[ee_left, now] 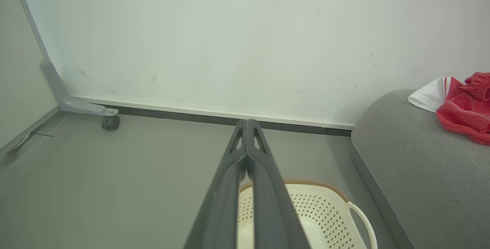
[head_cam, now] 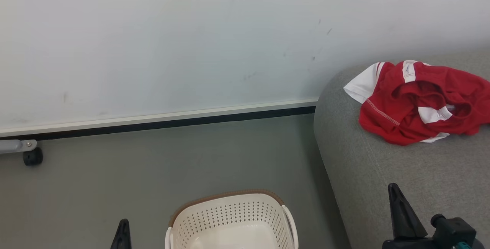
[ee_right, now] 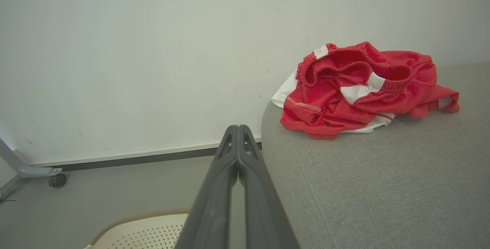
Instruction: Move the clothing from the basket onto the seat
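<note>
- On the seat [head_cam: 383, 180], near its corner by the wall [head_cam: 191, 49], the clothing [head_cam: 417, 103] lies in a crumpled red heap.
- Left jaws and right jaws are both pressed closed, gripping nothing.
- The basket [head_cam: 229, 212] looks empty where its inside shows, but its near part is cut off, so a garment there could be missed.
- Risk: the heap sits close to the rounded edge, and a nudge could slide it to the floor [head_cam: 153, 164].

A grey floor [head_cam: 153, 172] is seen on the left. A cream basket [head_cam: 229, 212] with a brown rim is set on it at the near edge, just beside the seat [head_cam: 402, 172]. A small black wheel [head_cam: 32, 157] is rested on it far left. On the right, red and white clothing [head_cam: 421, 99] is heaped on the seat's far part.
</note>
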Robot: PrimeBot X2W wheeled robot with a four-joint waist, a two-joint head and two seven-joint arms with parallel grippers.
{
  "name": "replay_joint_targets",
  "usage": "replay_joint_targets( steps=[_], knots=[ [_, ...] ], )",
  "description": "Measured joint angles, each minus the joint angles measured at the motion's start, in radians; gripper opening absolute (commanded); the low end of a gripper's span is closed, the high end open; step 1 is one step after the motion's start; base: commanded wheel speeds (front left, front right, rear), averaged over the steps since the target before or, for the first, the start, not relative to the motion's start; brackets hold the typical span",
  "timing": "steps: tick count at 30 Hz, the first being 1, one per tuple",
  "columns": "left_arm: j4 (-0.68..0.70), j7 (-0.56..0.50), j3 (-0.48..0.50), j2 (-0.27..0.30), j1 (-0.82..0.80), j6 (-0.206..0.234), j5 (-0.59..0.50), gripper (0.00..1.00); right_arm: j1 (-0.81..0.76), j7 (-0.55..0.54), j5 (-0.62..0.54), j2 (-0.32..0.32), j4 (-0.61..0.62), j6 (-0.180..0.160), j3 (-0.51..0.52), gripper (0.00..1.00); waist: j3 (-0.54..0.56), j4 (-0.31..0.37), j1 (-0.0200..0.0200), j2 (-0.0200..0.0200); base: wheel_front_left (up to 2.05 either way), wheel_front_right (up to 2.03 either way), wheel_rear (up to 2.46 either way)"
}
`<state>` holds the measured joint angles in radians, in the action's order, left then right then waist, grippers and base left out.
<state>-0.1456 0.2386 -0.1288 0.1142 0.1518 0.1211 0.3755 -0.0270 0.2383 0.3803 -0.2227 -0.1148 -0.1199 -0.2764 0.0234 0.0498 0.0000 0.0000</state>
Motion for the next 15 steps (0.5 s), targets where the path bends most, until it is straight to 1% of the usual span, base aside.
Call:
replay_joint_targets(
  steps=[1, 3, 15],
  knots=[
    [-0.001, -0.001, 0.002, 0.0, 0.0, -0.007, 0.006, 0.0, 0.0, 0.0, 0.008, 0.001, -0.001, 0.004, 0.006, 0.0, 0.0, -0.001, 0.0, 0.0, 0.0, 0.0, 0.0],
    [-0.003, -0.01, 0.006, -0.003, -0.001, -0.008, 0.022, 0.0, 0.0, -0.009, 0.026, 0.003, -0.003, 0.006, 0.015, 0.0, -0.001, -0.002, 0.0, 0.0, 0.0, 0.0, 0.0],
    [-0.019, -0.058, 0.036, -0.009, -0.023, -0.039, 0.191, 0.0, 0.012, -0.055, 0.191, 0.027, -0.026, 0.036, 0.067, 0.0, -0.004, -0.009, 0.0, 0.0, 0.0, 0.0, 0.0]
  ],
)
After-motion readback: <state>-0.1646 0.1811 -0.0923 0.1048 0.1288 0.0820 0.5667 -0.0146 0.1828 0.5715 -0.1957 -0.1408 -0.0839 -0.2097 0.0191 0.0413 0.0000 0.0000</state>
